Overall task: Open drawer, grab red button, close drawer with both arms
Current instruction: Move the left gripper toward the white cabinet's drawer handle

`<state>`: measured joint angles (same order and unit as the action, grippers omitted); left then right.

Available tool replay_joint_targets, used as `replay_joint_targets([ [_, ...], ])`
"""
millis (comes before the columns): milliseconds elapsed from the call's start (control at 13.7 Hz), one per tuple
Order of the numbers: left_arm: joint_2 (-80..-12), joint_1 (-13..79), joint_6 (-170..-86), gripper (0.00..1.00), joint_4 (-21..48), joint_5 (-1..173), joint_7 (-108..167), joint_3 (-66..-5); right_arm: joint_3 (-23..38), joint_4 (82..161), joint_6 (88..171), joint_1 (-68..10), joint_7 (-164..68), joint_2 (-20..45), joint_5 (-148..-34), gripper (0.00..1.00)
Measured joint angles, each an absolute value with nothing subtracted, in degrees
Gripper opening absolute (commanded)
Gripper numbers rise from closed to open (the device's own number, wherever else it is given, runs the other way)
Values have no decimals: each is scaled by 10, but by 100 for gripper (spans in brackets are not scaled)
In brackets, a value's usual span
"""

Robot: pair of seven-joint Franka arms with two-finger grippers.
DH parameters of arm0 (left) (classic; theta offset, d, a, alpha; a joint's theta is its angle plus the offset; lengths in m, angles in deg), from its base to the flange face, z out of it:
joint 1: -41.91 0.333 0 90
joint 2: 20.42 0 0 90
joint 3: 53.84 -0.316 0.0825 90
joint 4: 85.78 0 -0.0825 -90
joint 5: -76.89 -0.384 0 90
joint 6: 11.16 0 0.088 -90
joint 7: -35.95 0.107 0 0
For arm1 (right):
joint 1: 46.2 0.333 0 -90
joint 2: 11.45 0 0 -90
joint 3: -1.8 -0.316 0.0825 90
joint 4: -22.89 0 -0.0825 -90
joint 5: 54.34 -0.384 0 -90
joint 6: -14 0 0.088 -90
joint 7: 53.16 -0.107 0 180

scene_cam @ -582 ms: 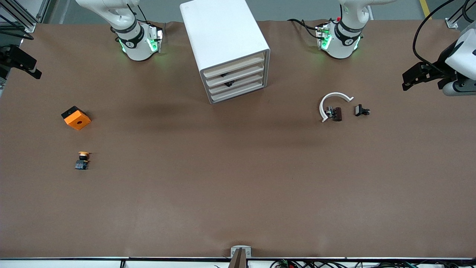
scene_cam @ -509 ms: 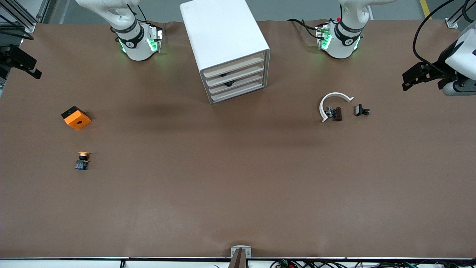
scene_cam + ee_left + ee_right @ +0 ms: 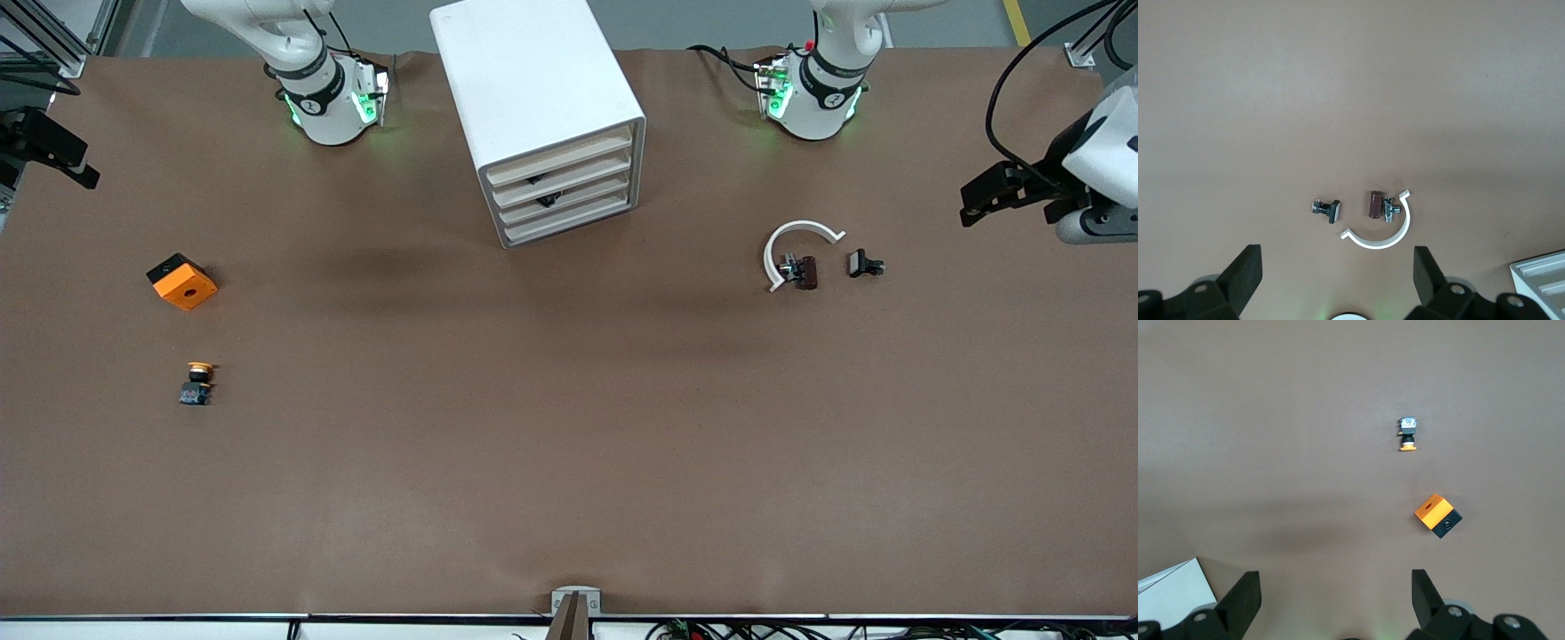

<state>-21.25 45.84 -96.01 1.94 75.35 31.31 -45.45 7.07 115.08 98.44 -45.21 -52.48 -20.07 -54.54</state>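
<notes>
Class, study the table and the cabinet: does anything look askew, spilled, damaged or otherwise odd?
Only one thing: the white cabinet stands turned at an angle to the table's edges rather than square to them. Its four drawers look pushed in. The small parts lie scattered but whole, and nothing is spilled.

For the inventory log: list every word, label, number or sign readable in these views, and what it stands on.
No text can be read.
A small round mark sits on each arm base: too small to read.
The cabinet, orange cube, yellow-capped button and white curved piece show no lettering.
</notes>
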Motion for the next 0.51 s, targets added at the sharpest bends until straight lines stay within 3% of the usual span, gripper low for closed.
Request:
replay_joint_targets([
  [509, -311, 451, -960, 100, 8, 839, 136, -450, 71, 1151, 985, -452, -525, -201, -545, 100],
])
